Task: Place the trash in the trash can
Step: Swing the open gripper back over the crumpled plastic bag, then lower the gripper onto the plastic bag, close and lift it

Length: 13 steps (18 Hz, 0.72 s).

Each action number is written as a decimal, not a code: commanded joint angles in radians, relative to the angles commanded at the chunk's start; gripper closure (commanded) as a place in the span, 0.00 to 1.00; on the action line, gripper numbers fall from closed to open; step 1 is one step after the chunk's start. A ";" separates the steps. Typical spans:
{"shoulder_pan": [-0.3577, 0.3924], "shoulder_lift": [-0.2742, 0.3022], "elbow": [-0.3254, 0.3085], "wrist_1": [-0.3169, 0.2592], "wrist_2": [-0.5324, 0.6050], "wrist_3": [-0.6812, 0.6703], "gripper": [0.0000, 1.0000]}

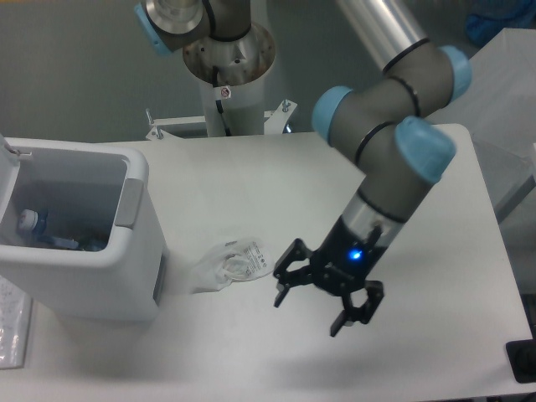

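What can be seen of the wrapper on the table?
The wrapper is a crumpled piece of clear plastic with a white printed label on its right end. It lies flat on the white table, just right of the bin, its left end close to the bin's base. Nothing grips it; the open tool hangs to its right, apart from it.

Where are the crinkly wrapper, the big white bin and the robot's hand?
wrapper (230, 264), fixed camera view, on its crumpled middle, beside the printed label.
bin (138, 194), fixed camera view, on its right rim.
hand (310, 308), fixed camera view, midway between its open fingertips.
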 joint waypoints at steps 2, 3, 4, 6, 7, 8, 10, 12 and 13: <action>-0.026 0.005 -0.029 -0.024 0.049 0.002 0.00; -0.040 0.008 -0.047 -0.041 0.071 0.011 0.00; -0.052 0.011 -0.070 -0.052 0.094 0.029 0.00; -0.078 0.029 -0.109 -0.054 0.149 0.061 0.00; -0.089 0.032 -0.129 -0.054 0.175 0.070 0.00; -0.094 0.034 -0.144 -0.054 0.199 0.080 0.00; -0.109 0.046 -0.178 -0.054 0.226 0.103 0.00; -0.114 0.070 -0.231 -0.052 0.236 0.121 0.00; -0.115 0.074 -0.248 -0.052 0.249 0.129 0.00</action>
